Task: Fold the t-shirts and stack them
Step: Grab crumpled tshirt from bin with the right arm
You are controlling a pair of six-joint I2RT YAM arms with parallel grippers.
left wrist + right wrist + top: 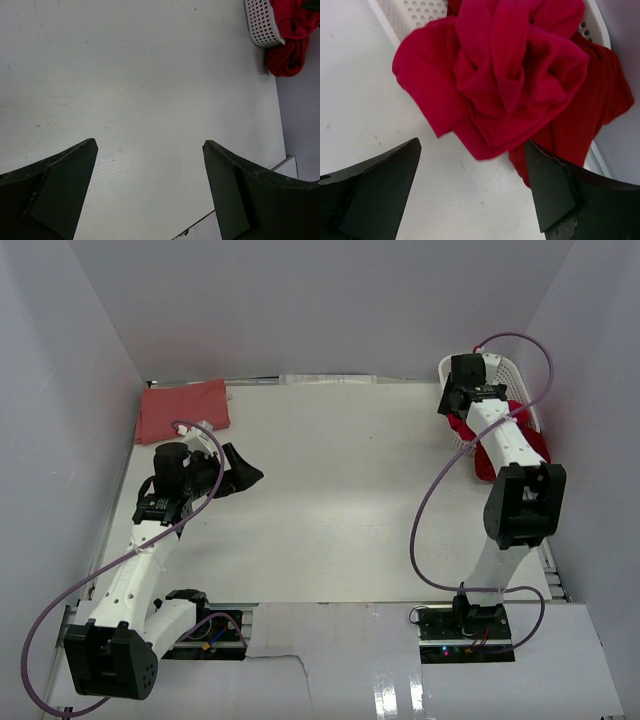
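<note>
Bench (pixel 340 500): bare from centre to 6 o'clock, free passage.
11 o'clock: folded salmon-pink t-shirt (pixel 183 408), lying low in the far corner.
2 o'clock: white basket (pixel 262 22), with red t-shirts (pixel 510 75) heaped in it and spilling over its rim.
Walls (pixel 60 390): close off 9, 12 and 3 o'clock.

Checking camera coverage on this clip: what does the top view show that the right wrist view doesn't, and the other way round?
Top only: a folded pink shirt at the far left corner, and the left arm near it. Right wrist only: close detail of the crumpled cloth folds, with the right end effector open toward them. Both: red shirts spilling from the white basket.
</note>
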